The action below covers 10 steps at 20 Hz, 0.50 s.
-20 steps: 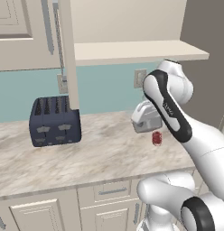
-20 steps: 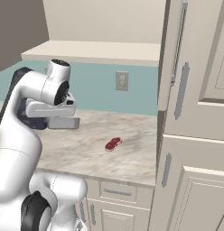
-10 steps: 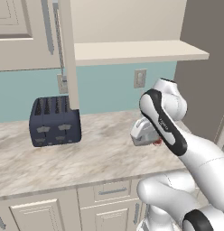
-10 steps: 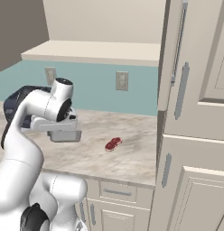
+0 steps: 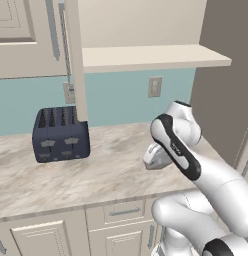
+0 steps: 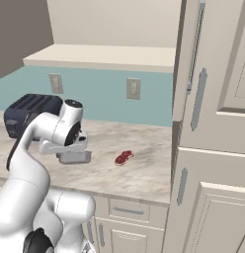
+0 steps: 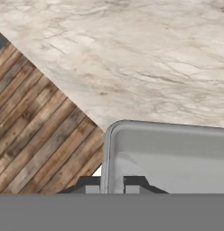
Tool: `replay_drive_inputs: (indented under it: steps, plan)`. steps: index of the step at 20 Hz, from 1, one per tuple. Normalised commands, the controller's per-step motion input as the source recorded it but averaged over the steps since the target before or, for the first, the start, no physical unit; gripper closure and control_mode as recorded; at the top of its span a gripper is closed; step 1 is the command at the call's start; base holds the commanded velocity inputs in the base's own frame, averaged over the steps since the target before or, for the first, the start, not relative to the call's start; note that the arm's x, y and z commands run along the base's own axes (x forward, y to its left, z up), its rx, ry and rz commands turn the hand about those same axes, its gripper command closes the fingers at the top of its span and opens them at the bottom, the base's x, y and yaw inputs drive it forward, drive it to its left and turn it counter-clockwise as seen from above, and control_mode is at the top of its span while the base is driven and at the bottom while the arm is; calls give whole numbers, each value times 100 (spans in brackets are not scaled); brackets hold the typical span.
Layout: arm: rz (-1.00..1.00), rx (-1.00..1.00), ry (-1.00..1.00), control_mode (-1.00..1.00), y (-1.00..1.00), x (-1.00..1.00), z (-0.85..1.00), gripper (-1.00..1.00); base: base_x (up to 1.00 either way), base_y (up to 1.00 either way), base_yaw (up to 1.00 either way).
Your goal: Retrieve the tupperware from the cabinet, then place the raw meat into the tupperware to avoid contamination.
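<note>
Hand view, nearest first: the gripper (image 7: 112, 186) has its two dark finger tips pinched on the thin side wall of the grey tupperware (image 7: 172, 153), one tip inside and one outside the rim, so the jaws stand nearly closed with only that wall between them. Holding it by one edge leaves the open tub free to be set flat, and it hangs above the front edge of the marble counter (image 7: 132, 58), with the wooden floor (image 7: 37, 131) showing below to one side. In the right base view the tupperware (image 6: 74, 156) is held up well above the counter (image 6: 144, 173). The raw meat (image 6: 124, 157) lies on the counter just beside the tub, toward the tall cabinet units, apart from it and untouched; putting the tub down near it would, I judge, keep the coming transfer short. In the left base view the container (image 5: 157, 157) shows pale behind the arm's forearm. Further back stands the dark blue toaster (image 5: 61, 134) against the teal wall, well apart from the tub. Above it the cabinet (image 5: 146, 55) has its door (image 5: 75, 60) swung out, leaving the shelf reachable and now bare.
</note>
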Motion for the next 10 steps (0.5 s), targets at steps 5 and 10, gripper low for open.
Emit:
replay_drive_inputs:
  steps: [5,10]
  plan:
    - [0,0,-6,-100,-4,24,-26,100,0,0,0]
    - [0,0,-7,-100,-5,29,-22,100,0,0,0]
